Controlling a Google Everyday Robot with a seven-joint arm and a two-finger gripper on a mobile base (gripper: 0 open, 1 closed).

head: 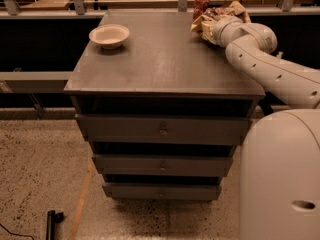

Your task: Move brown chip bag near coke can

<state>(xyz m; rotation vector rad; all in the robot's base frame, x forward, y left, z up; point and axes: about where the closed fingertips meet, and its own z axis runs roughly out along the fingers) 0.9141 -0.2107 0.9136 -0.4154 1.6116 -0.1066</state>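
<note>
The arm (272, 71) reaches in from the right across the drawer cabinet's (160, 64) far right corner; the gripper (214, 28) (largely hidden behind the wrist) meets the brown chip bag (227, 11), its grip impossible to tell; the bag lies just beside the coke can (201, 4).

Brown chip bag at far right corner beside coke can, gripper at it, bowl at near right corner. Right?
No. The camera view shows the bowl at the far left of the cabinet top, not near right. Rest holds: the brown chip bag lies beside the coke can at the far right corner, gripper at the bag.
</note>
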